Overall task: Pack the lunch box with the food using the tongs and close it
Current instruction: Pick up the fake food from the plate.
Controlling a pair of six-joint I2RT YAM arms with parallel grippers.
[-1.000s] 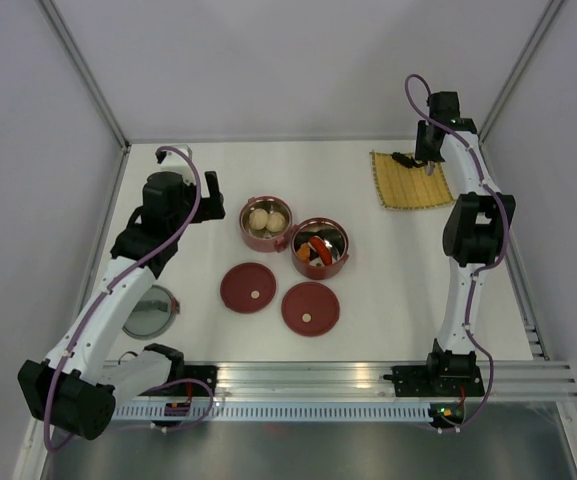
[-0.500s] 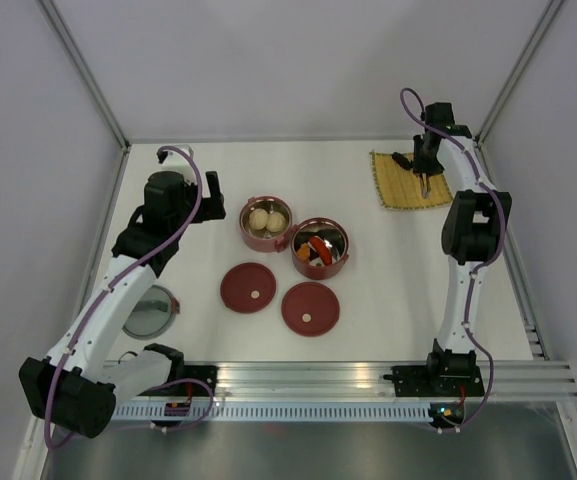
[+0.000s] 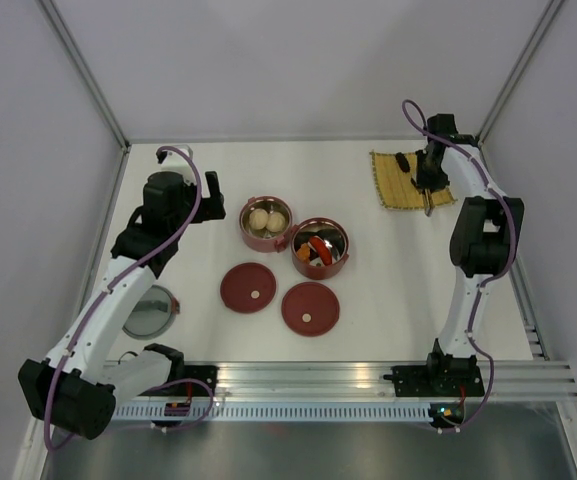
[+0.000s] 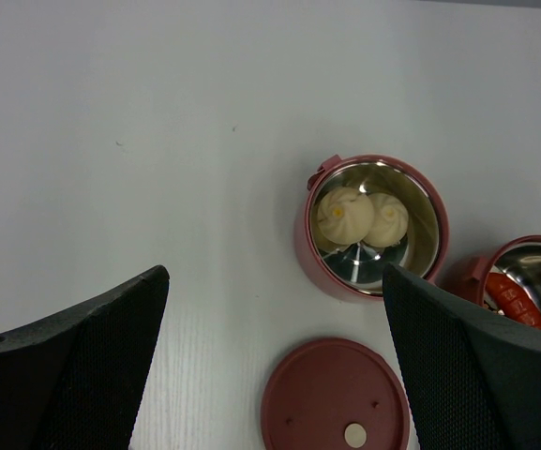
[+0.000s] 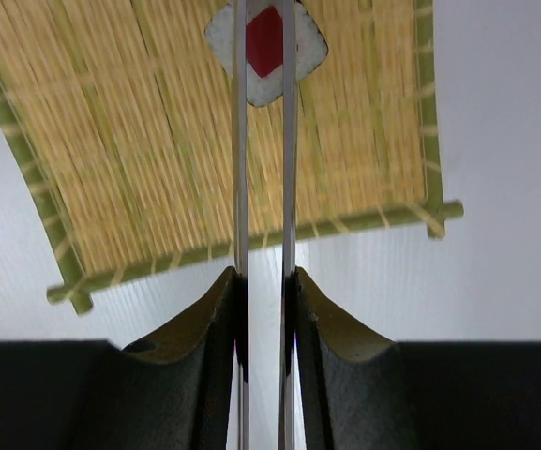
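Note:
My right gripper [image 5: 264, 277] is shut on the tongs [image 5: 240, 187], whose two thin silver arms run up over the yellow mat [image 5: 139, 141]. Their tips straddle a white piece of food with a red centre [image 5: 264, 37] on the mat. From above, this gripper [image 3: 428, 180] hangs over the mat's right half [image 3: 398, 188]. The lunch box stands mid-table as two red bowls: one [image 3: 246, 232] holds two beige balls [image 4: 345, 214], the other [image 3: 345, 255] holds orange, black and red bits. Two red lids [image 3: 247, 288] [image 3: 310, 307] lie in front. My left gripper [image 4: 275, 281] hangs open above bare table left of the bowls, holding nothing.
A small black piece [image 3: 400, 159] lies at the mat's far left corner. A round shiny steel dish [image 3: 149, 311] sits under my left arm near the left edge. Grey walls close the table on three sides, and a metal rail [image 3: 368, 375] runs along the front.
My right arm has brought the tongs nearer across the mat, onto the white and red piece, and its jaws have squeezed the tongs narrower. The left arm has not moved.

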